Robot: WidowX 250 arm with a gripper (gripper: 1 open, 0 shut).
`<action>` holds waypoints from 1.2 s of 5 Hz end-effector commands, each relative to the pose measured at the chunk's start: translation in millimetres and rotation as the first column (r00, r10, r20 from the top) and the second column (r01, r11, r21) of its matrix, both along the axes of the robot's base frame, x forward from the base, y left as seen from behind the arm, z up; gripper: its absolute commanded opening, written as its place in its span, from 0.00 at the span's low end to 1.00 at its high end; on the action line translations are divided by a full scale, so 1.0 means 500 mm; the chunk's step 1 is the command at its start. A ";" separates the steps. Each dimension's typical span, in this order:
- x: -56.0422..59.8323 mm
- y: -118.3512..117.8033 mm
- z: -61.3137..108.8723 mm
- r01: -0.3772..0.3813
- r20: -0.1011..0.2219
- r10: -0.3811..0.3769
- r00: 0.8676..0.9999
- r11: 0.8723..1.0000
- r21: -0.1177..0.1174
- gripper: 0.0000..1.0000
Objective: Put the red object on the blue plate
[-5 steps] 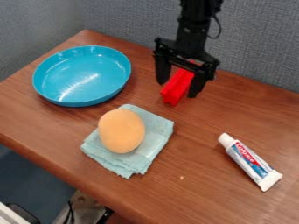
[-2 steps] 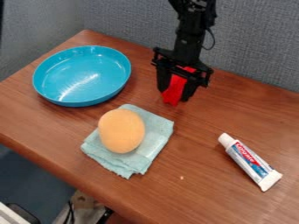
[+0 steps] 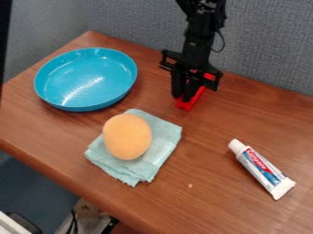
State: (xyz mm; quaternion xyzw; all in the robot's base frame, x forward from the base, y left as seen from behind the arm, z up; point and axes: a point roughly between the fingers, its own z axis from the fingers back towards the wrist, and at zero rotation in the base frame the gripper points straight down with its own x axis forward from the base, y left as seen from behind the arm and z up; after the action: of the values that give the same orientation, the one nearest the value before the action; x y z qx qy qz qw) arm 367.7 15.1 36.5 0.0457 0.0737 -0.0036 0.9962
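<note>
The red object (image 3: pixel 188 100) lies on the wooden table right of the blue plate (image 3: pixel 83 79), clear of its rim. My gripper (image 3: pixel 186 90) points straight down over it, and its black fingers (image 3: pixel 175 84) have closed in against the block's sides. Only the block's lower end shows below the fingers. The turquoise plate has nothing in it.
An orange rounded object (image 3: pixel 126 135) sits on a pale teal cloth (image 3: pixel 156 152) in front of the gripper. A white toothpaste tube (image 3: pixel 263 168) lies at the front right. The table's edge (image 3: pixel 49 154) runs along the near left, and a grey wall stands behind.
The gripper has come down a little over the red object, and its wide-open fingers have closed in on the block. Nothing else on the table has moved.
</note>
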 end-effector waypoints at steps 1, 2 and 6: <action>0.026 0.024 0.029 -0.019 0.057 0.018 0.998 1.000 0.012 0.00; 0.032 0.024 0.030 -0.014 0.063 0.013 0.998 1.000 0.016 0.00; 0.034 0.023 0.024 -0.008 0.079 0.006 0.997 1.000 0.021 0.00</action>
State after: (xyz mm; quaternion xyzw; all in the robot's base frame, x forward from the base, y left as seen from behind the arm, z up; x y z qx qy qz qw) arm 379.4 20.5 36.7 0.0493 0.0525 -0.0009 0.9974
